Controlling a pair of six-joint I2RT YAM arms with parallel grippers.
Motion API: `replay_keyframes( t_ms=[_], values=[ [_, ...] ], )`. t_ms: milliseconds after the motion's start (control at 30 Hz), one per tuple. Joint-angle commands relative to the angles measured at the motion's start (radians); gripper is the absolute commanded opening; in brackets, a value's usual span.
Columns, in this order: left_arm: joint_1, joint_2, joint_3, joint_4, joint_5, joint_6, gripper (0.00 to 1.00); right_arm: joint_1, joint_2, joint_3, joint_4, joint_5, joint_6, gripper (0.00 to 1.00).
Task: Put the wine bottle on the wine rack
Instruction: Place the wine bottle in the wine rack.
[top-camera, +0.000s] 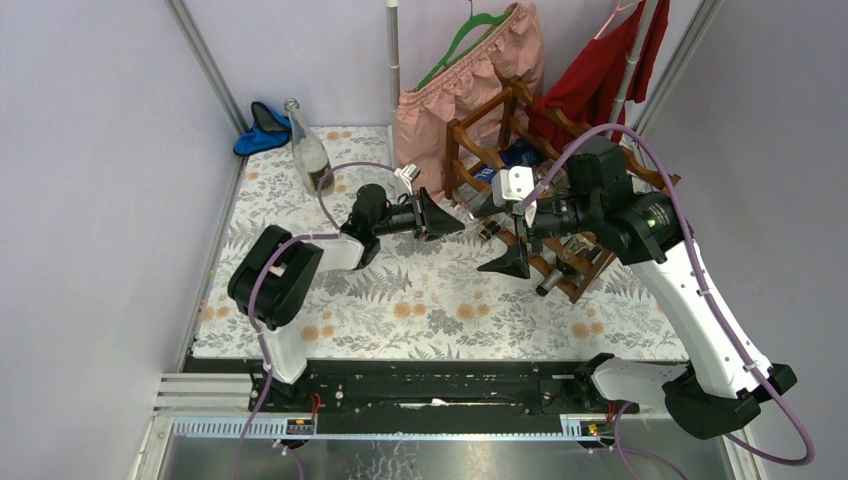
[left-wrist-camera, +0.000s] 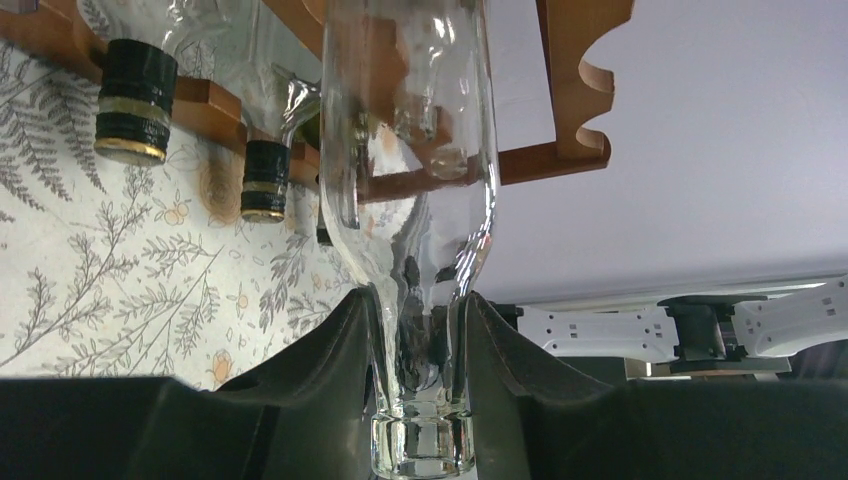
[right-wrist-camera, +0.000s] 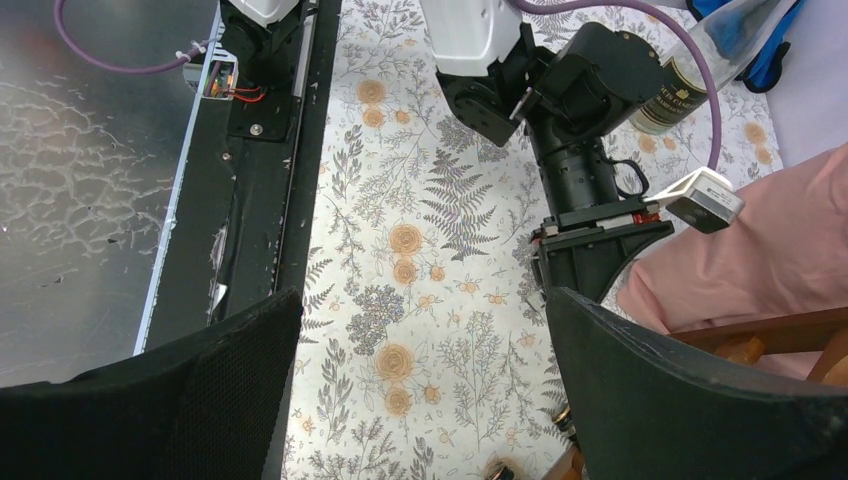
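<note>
At the far left a labelled bottle (top-camera: 306, 152) stands upright on the floral tablecloth (top-camera: 420, 310), well apart from my fingers. My left arm (top-camera: 275, 280) is folded at the elbow near the table's left side, and its forearm runs level to the right, toward the wine rack (top-camera: 505, 125). My left gripper (left-wrist-camera: 418, 300) is clamped on the neck of the clear wine bottle (left-wrist-camera: 410, 150), one finger on each side. The mouth of the bottle points back at my wrist and its body reaches out to the rack's wavy rails. From my wrist view the glass overlaps those rails, but I cannot tell whether it rests on one. Two black-capped bottles (left-wrist-camera: 135, 100) already lie in the rack, left of mine in that view.

My right arm (top-camera: 690, 280) rises from its base at the near right, leans over the rack and bends back leftward. My right gripper (right-wrist-camera: 422, 295) hangs above the tablecloth just beside the rack's front. Its fingers are spread wide with nothing between them, and it faces my left gripper.
</note>
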Motion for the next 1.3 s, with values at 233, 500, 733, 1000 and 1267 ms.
replay_keyframes(
  t_ms=[233,500,733,1000,1267],
  values=[
    [-0.010,0.073,0.121,0.214,-0.027,-0.026,0.00,-0.007,0.003,0.001,0.037,-0.043,0.009,1.00],
    [-0.015,0.152,0.212,0.195,-0.038,-0.026,0.00,-0.007,-0.002,-0.012,0.037,-0.041,0.006,1.00],
    [-0.024,0.199,0.305,0.125,-0.033,-0.004,0.00,-0.007,-0.002,-0.015,0.038,-0.045,0.006,1.00],
    [-0.033,0.267,0.419,0.057,-0.026,0.009,0.00,-0.006,-0.006,-0.022,0.040,-0.041,0.006,1.00],
    [-0.053,0.319,0.512,-0.009,-0.045,0.032,0.00,-0.007,-0.002,-0.022,0.041,-0.040,0.006,1.00]
  ],
)
